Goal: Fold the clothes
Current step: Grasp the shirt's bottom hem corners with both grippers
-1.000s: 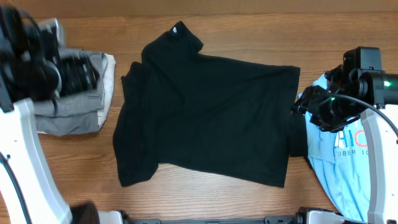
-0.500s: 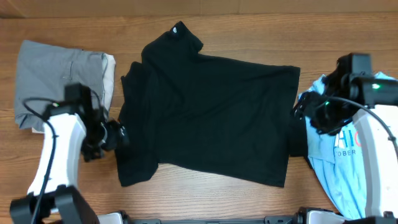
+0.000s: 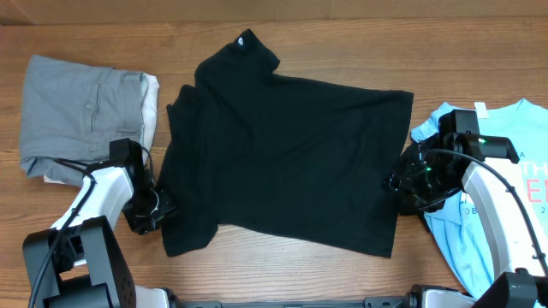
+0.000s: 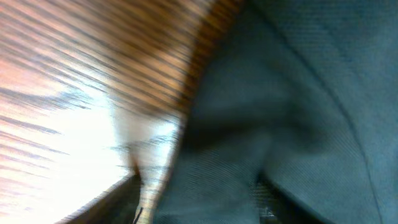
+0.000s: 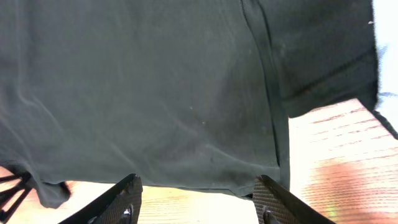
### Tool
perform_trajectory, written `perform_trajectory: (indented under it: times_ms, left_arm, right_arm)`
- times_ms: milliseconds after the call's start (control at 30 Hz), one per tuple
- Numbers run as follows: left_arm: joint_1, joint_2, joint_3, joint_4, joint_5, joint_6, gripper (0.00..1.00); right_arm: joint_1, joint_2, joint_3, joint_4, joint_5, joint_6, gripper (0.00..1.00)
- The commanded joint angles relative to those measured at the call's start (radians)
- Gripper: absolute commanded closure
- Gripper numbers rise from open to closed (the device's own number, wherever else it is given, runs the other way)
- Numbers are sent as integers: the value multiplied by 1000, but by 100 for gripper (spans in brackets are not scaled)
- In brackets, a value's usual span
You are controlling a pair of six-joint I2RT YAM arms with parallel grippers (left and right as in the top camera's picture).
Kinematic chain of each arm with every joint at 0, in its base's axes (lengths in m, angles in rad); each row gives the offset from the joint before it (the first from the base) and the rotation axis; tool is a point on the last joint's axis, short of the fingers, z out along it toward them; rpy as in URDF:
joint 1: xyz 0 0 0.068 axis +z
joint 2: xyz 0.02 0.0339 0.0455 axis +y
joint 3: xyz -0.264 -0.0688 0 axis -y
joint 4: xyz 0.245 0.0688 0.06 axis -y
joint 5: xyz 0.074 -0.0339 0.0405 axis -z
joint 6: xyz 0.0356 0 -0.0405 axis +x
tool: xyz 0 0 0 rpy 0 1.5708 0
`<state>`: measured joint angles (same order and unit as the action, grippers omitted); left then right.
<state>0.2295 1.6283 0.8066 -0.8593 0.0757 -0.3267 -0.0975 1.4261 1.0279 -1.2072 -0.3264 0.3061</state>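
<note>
- We see the black shirt (image 3: 282, 154) spread flat in the middle of the wooden bench (image 3: 342, 34), collar toward the left side and hem toward the right side.
- The shirt's left sleeve is bunched in soft folds along its left border, and its near-left corner lies flat on the wood.
- The left pincer (image 3: 161, 210) sits low at the shirt's near-left edge, right against the cloth.
- Its wrist view is a blur of wood grain and dark fabric, so we cannot tell whether its jaws are apart or together.
- The right pincer (image 3: 396, 184) is at the shirt's right edge, just above the near-right corner.
- In its wrist view the fingers (image 5: 127, 193) stand spread wide with nothing between them, and the shirt's hem and side seam lie just ahead of them.
- A folded pair of grey trousers (image 3: 81, 111) lies to the left of the black shirt, close to the bunched sleeve.
- A light blue shirt (image 3: 488, 231) with printed letters lies to the right of the black shirt, partly under the right arm.
</note>
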Motion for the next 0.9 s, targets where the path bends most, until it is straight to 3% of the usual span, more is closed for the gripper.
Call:
perform_trajectory:
  times_ms: [0, 33, 200, 400, 533, 600, 733, 867]
  left_arm:
    - [1, 52, -43, 23, -4, -14, 81]
    - [1, 50, -43, 10, 12, -14, 95]
    - [1, 48, -41, -166, 241, 0, 96]
    - [1, 47, -42, -232, 161, -11, 96]
    - [1, 45, -41, -236, 147, -42, 96]
    - [2, 45, -41, -235, 113, -64, 96]
    - [1, 45, -41, -200, 92, -66, 96]
    - [1, 45, -41, -176, 93, -66, 96]
  right_arm:
    - [1, -5, -2, 10, -16, 8, 39]
    - [1, -5, -2, 11, -16, 8, 39]
    - [1, -5, -2, 30, -16, 8, 39]
    - [1, -5, -2, 66, -16, 8, 38]
    - [1, -5, -3, 43, 24, 18, 33]
    - [0, -4, -17, 23, 95, 61, 25]
    - [-9, -4, -106, 23, 132, 127, 18]
    - [-24, -4, -204, 29, 119, 181, 17]
